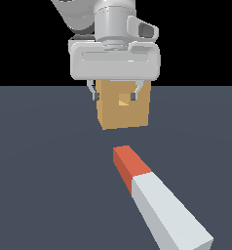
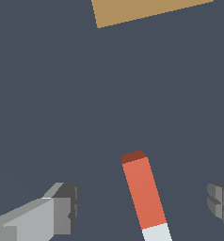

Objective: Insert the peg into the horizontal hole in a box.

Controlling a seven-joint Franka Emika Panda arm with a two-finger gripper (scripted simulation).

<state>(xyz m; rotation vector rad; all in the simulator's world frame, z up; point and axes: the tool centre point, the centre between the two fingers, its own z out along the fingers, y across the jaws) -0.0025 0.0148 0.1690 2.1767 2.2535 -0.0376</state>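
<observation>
The peg [image 1: 157, 197] lies flat on the dark floor, its short red-orange end [image 1: 130, 166] pointing toward the tan box [image 1: 124, 110]. The box stands farther back with a small square hole [image 1: 123, 101] in its facing side. My white gripper [image 1: 114, 94] hangs open in the air, in front of the box in the exterior view, and holds nothing. In the wrist view the peg's red end [image 2: 142, 190] lies between my two spread fingers [image 2: 62, 209], well below them, and the box's edge [image 2: 142, 10] shows beyond it. The hole is hidden in the wrist view.
A flat dark grey floor [image 1: 45, 171] runs under everything, with a black background behind. No other objects are in view.
</observation>
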